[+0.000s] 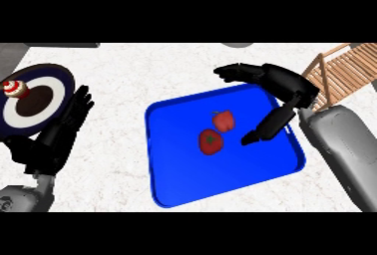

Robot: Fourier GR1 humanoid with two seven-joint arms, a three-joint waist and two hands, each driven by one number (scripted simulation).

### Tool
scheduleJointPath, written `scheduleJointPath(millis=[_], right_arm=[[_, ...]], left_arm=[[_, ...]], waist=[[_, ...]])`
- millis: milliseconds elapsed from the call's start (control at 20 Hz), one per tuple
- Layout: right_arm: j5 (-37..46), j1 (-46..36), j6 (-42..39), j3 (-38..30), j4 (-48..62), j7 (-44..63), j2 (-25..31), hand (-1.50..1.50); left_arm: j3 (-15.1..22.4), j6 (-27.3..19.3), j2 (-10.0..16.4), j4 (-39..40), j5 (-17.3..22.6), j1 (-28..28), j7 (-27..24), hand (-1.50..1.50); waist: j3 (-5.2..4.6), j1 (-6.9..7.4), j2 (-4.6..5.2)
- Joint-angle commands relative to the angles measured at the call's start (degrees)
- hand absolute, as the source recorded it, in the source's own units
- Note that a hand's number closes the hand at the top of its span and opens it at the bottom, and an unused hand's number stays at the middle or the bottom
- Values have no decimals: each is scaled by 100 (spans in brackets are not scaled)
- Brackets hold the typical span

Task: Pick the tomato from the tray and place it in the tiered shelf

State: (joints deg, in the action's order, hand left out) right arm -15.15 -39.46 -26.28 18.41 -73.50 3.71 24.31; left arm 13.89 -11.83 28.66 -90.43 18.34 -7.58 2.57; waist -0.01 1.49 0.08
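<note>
Over the tray (184, 174), the right hand (285, 83) hangs spread, thumb perhaps just beside the tomato (211, 142). Left hand (63, 130) rests straight-fingered.

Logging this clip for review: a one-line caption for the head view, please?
Right hand open over the blue tray, thumb near the tomato; wooden shelf at upper right.

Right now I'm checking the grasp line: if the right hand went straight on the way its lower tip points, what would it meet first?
Probably the tomato, or the tray floor just beside it; depth is unclear.
</note>
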Motion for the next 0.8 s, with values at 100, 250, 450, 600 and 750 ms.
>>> scheduleJointPath(millis=[100,250,450,600,750], right_arm=[[649,-582,-110,170,-393,526,105,-150],[940,-633,-502,459,-648,707,286,-150],[888,-1027,-846,367,-610,1412,54,-150],[1185,-1031,-908,506,-383,1516,-355,-150],[1603,-743,-867,740,-671,1649,-507,-150]], left_arm=[[-164,117,107,-344,-1,291,192,0],[-185,55,40,-333,-128,322,101,0],[-340,101,90,-688,-132,328,456,0],[-364,138,-114,-597,-233,457,312,0],[-397,148,-242,-468,-337,226,386,0]], waist=[[-1,-78,-30],[-2,-115,-29],[-1,-99,-24],[-1,-88,-12],[0,-131,-17]])
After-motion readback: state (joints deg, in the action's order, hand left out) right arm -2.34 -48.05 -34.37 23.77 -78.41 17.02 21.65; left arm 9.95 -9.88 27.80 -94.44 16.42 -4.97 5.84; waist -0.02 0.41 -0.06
